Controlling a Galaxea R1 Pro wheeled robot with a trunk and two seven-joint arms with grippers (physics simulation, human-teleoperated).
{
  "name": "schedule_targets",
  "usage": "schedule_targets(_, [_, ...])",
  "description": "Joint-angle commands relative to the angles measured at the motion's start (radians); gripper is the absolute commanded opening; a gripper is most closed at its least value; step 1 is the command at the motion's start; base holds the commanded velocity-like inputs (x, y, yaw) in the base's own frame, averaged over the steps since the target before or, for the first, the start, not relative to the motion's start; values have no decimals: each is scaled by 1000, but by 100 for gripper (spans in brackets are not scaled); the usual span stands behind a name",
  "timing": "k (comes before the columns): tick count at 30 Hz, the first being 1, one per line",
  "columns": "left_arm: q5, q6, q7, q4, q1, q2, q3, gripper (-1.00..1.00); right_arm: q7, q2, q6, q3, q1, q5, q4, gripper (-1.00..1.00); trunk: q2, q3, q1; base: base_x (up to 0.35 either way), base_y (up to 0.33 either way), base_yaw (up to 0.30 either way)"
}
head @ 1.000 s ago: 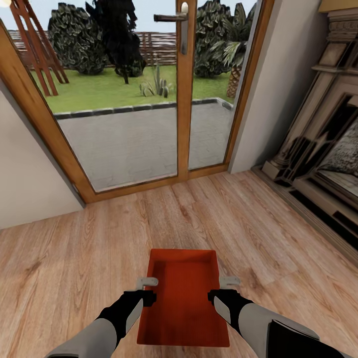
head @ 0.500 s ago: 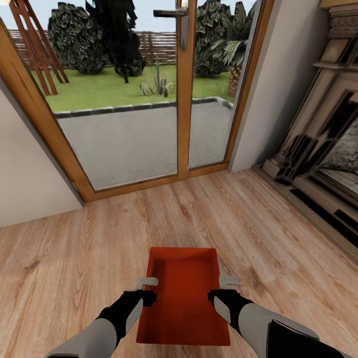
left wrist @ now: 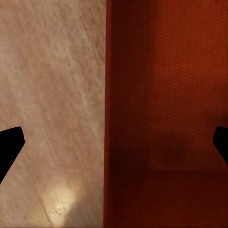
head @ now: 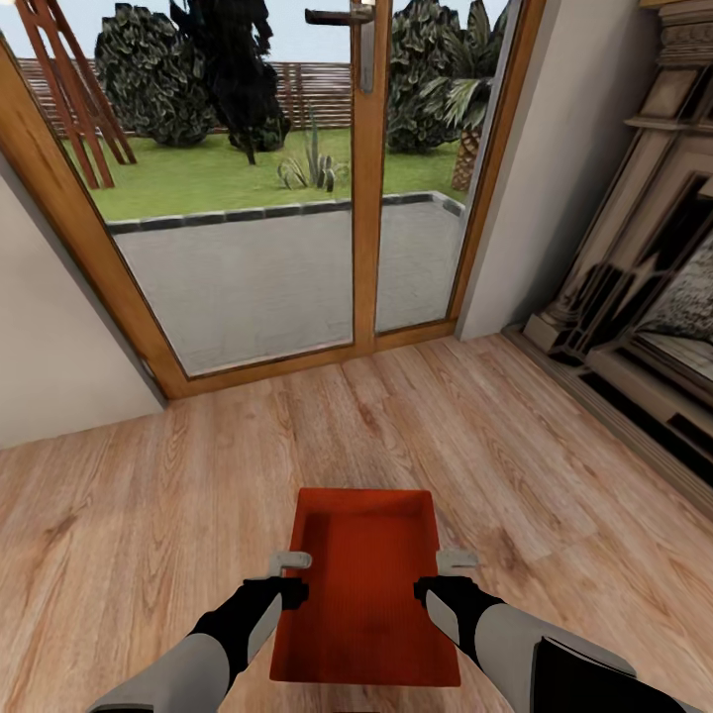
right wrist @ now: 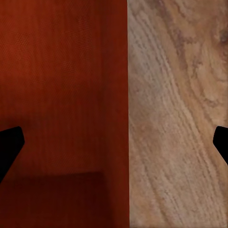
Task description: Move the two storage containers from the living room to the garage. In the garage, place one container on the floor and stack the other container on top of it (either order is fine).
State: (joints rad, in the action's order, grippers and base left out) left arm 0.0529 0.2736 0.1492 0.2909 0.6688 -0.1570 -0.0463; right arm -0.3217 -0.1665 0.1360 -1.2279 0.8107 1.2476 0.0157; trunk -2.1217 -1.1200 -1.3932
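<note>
Two grippers were set on one bin [head: 364, 584], the left gripper [head: 290, 576] at its left long wall and the right gripper [head: 444, 576] at its right long wall. In both wrist views each pair of fingers was spread wide, astride a wall, one finger inside the bin and one outside. Whether the walls were actually pinched could not be told. Such a two-sided hold was judged suited to carrying the bin level. The bin was seen above the plank floor [head: 119, 535], well short of the glass doors [head: 297, 198], with a fireplace [head: 644, 297] at the right.
</note>
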Motion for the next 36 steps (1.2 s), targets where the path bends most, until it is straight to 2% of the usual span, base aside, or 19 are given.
schedule_targets(1, [5, 6, 1, 2, 0, -1, -5, 100, -2, -1, 5, -8, 1, 4, 1, 100, 0, -1, 0, 0, 0, 0])
schedule_targets(12, [4, 6, 13, 2, 0, 11, -6, 100, -2, -1, 5, -8, 1, 4, 1, 100, 0, -1, 0, 0, 0, 0])
schedule_targets(25, [4, 6, 13, 1, 0, 11, -2, 100, -2, -1, 5, -8, 1, 4, 1, 100, -91, -41, -50, 0, 0, 0])
schedule_targets(36, [4, 6, 13, 1, 0, 11, -6, 100, -2, -1, 5, -8, 1, 4, 1, 100, -91, -41, -50, 0, 0, 0])
